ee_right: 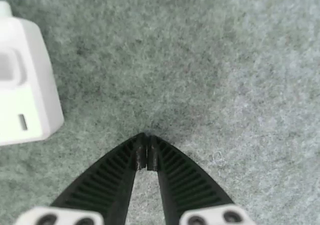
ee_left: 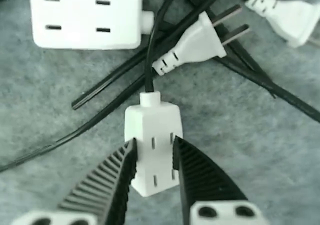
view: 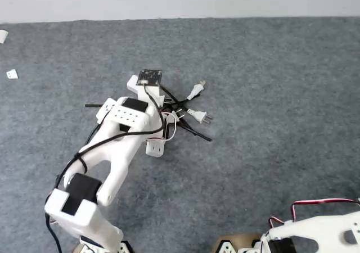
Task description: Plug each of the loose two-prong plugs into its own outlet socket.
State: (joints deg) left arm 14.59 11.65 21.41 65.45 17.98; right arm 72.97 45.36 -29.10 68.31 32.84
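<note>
At the middle of the worktop (view: 281, 95), the left pincer (ee_left: 153, 145) is clamping the small socket block (ee_left: 152, 117), probably needing a steady hold facing the plug (ee_left: 197, 44) just beyond, while the right pincer (ee_right: 145, 150) is sitting pressed together.

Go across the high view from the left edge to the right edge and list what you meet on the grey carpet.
white scrap cut by the edge → second white scrap → left arm → nearer loose plug → right arm. The other loose plugs and the black cords overlap these, so they are left out.
</note>
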